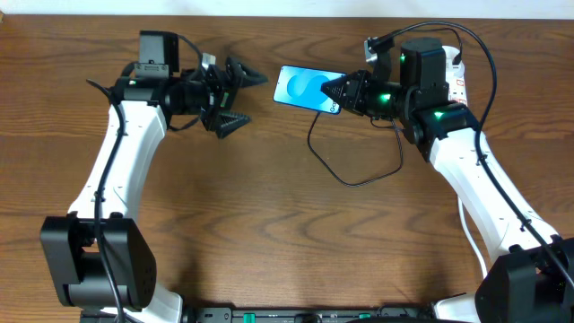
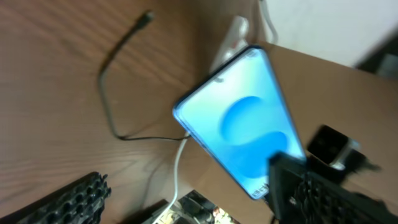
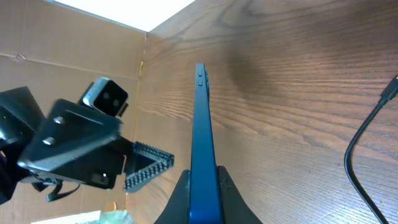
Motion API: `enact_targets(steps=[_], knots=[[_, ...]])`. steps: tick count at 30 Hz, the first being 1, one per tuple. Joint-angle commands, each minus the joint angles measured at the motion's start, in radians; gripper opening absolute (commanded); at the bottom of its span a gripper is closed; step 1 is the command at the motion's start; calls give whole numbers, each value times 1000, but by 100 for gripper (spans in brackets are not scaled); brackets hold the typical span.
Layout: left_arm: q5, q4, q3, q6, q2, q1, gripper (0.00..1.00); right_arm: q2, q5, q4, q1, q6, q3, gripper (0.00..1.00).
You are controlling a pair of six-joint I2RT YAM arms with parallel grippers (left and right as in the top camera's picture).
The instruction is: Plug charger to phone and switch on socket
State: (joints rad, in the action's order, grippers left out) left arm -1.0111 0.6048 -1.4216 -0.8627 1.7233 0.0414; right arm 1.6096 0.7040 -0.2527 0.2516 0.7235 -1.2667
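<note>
Now my right claw pinches the phone by its right end. My left claw hangs spread wide just left of the phone, not touching. The charger loops just below the phone; the socket lies farther right.

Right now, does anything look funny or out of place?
Yes: the phone is pinched at one end by the right fingers, while the charger lies loose on the table, its tip plugged into nothing.
</note>
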Motion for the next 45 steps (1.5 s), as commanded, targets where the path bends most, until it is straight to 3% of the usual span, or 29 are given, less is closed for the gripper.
enact_targets(steps=[1,10,13,21,30,38,45], knots=[[-122,-52,2,3,9,-4,98,-25,36,29,-2,28,-20,1],[-134,-80,2,-19,11,-6,98,-23,1,146,-1,159,-20,1],[-133,-126,2,-71,11,-13,98,-21,-72,180,-1,282,-20,1],[-114,-427,2,-300,11,-17,98,-11,-233,348,56,655,-19,1],[-47,-473,2,-336,11,-17,99,60,-241,473,154,819,-19,1],[18,-531,2,-351,11,-17,89,147,-182,557,201,916,-19,1],[53,-544,2,-354,11,-17,73,168,-130,594,206,944,-19,1]])
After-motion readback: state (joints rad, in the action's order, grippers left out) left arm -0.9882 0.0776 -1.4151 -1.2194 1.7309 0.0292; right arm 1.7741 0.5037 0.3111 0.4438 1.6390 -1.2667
